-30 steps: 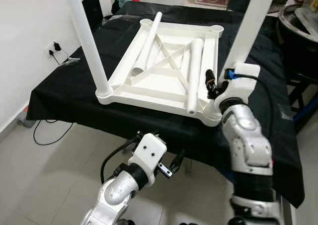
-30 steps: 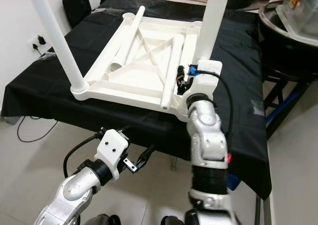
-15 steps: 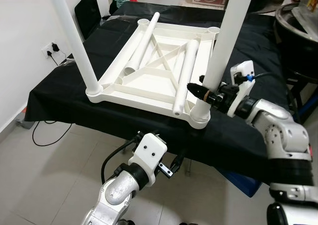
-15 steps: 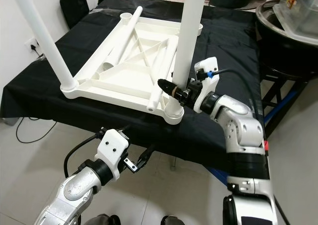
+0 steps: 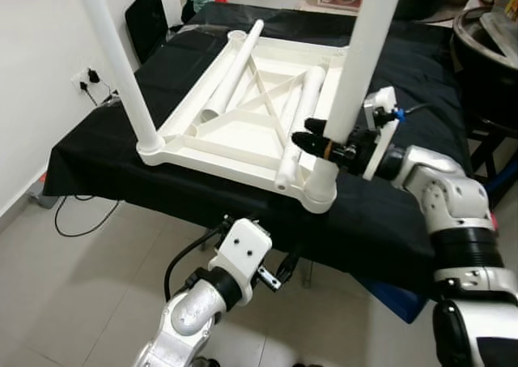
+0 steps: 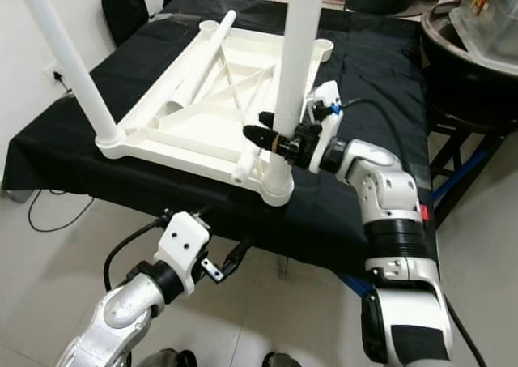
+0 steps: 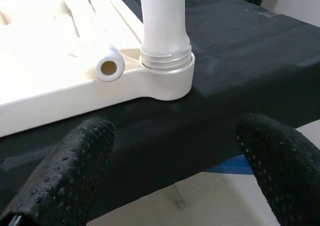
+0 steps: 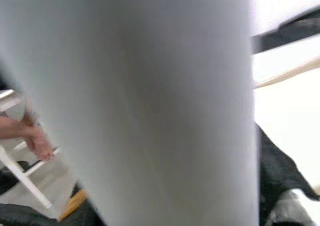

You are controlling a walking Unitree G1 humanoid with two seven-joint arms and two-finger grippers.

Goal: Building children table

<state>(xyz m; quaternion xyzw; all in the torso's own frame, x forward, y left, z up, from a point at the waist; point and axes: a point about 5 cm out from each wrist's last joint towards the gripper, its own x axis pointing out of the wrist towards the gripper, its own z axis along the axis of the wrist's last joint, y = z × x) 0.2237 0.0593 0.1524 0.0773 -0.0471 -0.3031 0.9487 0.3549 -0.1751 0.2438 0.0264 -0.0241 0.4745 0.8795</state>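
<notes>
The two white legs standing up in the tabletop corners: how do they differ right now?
The near-right leg has the right gripper closed around it low down, fingers on either side; the near-left leg stands untouched. The near-right leg shows screw threads above its socket; the near-left leg's base shows none. Both are white tubes.

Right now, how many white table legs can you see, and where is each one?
4. Two stand upright in the near corner sockets: left leg and right leg, which the right gripper grips. Two loose legs lie on the upturned tabletop.
</notes>
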